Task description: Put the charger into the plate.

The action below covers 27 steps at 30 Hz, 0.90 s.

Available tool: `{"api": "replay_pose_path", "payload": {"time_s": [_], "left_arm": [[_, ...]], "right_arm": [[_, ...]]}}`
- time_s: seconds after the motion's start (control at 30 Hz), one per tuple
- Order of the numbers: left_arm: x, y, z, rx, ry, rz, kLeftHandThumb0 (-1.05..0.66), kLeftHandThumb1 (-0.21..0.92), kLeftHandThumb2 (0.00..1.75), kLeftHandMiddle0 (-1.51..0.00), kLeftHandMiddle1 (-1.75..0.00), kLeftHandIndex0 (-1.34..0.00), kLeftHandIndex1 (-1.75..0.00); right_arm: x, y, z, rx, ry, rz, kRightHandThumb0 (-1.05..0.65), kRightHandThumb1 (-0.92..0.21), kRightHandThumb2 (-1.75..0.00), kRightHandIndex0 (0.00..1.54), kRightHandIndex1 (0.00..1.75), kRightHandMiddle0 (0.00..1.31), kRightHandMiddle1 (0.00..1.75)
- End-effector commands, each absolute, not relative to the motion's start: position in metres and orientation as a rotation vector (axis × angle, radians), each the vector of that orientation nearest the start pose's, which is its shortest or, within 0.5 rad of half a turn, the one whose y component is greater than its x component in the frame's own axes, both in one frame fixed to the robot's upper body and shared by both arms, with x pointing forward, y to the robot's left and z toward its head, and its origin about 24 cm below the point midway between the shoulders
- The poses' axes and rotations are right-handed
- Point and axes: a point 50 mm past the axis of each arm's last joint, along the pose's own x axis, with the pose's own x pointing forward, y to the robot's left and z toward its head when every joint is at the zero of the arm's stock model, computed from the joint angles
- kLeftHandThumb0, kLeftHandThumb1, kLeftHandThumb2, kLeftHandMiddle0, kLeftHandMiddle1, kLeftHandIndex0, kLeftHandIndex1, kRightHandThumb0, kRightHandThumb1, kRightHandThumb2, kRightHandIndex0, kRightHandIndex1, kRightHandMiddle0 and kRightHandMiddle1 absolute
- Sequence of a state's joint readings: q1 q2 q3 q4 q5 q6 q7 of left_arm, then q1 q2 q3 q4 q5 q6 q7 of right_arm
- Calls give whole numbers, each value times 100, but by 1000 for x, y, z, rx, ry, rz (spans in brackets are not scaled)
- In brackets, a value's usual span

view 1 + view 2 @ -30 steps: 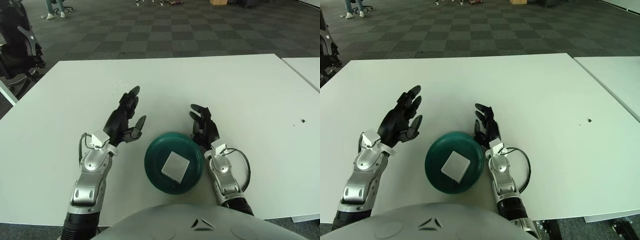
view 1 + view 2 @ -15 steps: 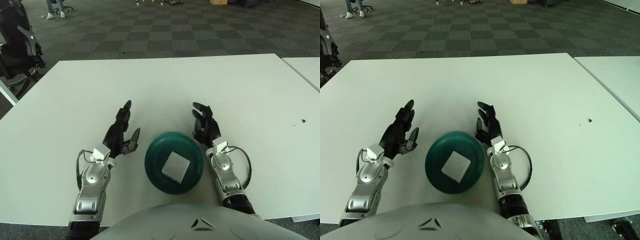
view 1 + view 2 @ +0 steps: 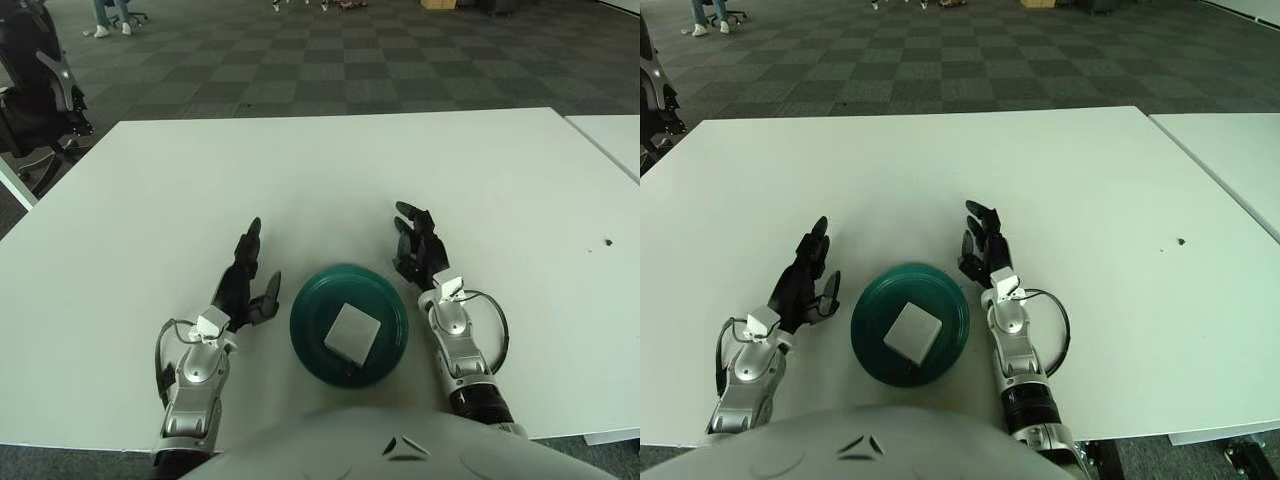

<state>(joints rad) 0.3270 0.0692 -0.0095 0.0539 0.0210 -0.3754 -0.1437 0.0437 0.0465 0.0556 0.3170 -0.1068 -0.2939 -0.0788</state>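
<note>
White charger lies inside green plate, near table's front edge. Left hand at plate's 9 o'clock, fingers spread, holding nothing. Right hand at plate's 2 o'clock, fingers spread, holding nothing.

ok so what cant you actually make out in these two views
- Underside of the white square charger: hidden against the round dark green plate, both views.
- Charger's prongs or port: not visible from above.
- Left hand and right hand palms: turned inward.
- Both elbows: hidden by the robot's grey torso.
</note>
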Motion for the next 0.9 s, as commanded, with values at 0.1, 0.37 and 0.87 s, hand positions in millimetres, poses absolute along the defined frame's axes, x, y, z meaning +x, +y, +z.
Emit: {"api": "replay_pose_path", "payload": {"time_s": [0.1, 0.37, 0.87], "left_arm": [[171, 168, -20, 50, 81, -8, -102, 92, 99, 0, 0, 0, 0], [167, 159, -25, -9, 108, 66, -101, 92, 101, 0, 0, -1, -1], [163, 151, -29, -75, 191, 178, -95, 92, 108, 0, 0, -1, -2]], "right_arm": [[189, -159, -73, -107, 439, -89, -78, -92, -86, 27, 7, 0, 68], [190, -164, -73, -120, 443, -97, -78, -92, -87, 26, 5, 0, 68], [190, -170, -70, -131, 425, -93, -84, -92, -88, 24, 2, 0, 73]]}}
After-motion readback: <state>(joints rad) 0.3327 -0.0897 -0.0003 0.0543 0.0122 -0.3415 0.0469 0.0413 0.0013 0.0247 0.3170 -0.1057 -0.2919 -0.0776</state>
